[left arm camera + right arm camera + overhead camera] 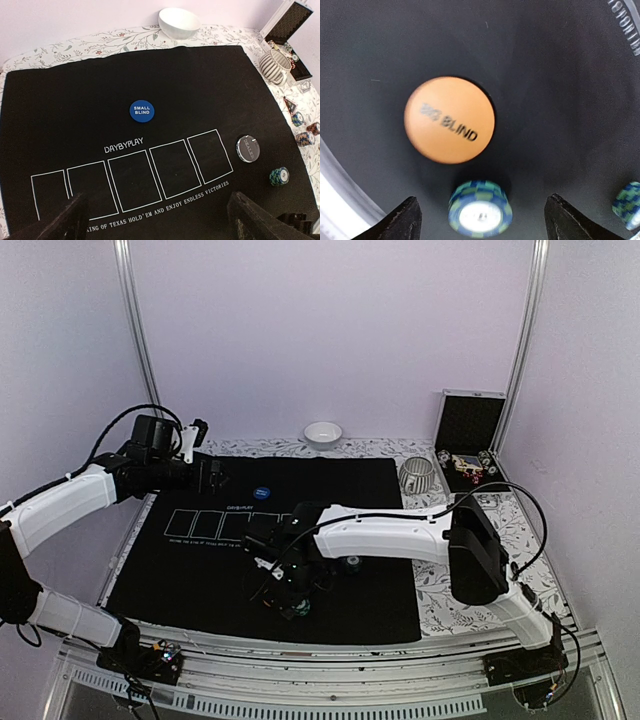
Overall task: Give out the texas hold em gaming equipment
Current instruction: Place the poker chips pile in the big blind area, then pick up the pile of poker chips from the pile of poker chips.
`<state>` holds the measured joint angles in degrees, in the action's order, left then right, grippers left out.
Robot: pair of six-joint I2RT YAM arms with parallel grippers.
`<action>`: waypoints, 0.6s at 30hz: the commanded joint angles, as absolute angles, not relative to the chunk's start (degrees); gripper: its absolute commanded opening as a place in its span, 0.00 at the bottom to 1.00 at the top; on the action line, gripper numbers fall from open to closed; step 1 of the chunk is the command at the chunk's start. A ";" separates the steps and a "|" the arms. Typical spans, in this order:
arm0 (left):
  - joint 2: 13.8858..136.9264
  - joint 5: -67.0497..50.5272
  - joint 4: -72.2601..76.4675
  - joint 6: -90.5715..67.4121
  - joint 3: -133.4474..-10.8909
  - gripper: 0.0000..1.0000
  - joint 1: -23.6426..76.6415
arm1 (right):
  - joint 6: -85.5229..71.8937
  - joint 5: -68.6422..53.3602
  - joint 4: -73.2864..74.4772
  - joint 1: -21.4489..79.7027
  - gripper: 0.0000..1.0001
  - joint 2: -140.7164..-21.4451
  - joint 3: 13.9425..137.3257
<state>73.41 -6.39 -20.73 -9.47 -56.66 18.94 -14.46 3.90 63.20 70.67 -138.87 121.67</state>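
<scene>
Laying out blinds and chips on the black mat (pixel 200 570), by my read. Open case (pixel 468 425) far right: chips at its foot, count unclear. Mug (pixel 274 66): inside not visible. White bowl (pixel 323 433): looks empty. Left gripper (pixel 157 196) high over the mat, jaws wide, empty. Right gripper (pixel 482 199) low at the near edge, jaws wide, nothing held. Orange Big Blind disc (pixel 449 120) lies flat beneath it; blue Small Blind disc (pixel 142 111) mid-mat. Next: lift away from the green chip (pixel 480 211) between the fingers.

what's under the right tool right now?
Below the right tool: black mat, an orange BIG BLIND disc, and a green-striped chip stack closest to it. Anything beneath disc or stack is covered.
</scene>
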 commanded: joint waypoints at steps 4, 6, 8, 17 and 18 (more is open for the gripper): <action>73.21 -6.94 -20.83 -9.40 -56.51 0.98 18.38 | -13.76 4.56 59.15 63.46 0.91 -119.04 120.77; 73.21 -6.95 -20.83 -9.48 -56.51 0.98 18.42 | -15.01 6.76 58.83 57.83 0.92 -113.77 117.07; 73.30 -7.09 -20.90 -9.41 -56.51 0.98 18.39 | -16.72 7.83 58.40 51.31 0.91 -110.08 112.07; 73.92 -6.83 -21.60 -9.04 -56.98 0.98 18.37 | -15.25 7.16 54.09 30.07 0.94 -108.56 95.10; 74.12 -6.91 -21.63 -9.10 -57.10 0.98 18.38 | -14.57 6.76 53.37 29.06 0.95 -109.41 94.05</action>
<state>73.43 -6.83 -20.93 -9.45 -56.66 18.90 -16.01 8.36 53.98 30.92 -105.43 98.63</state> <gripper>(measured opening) 0.981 0.930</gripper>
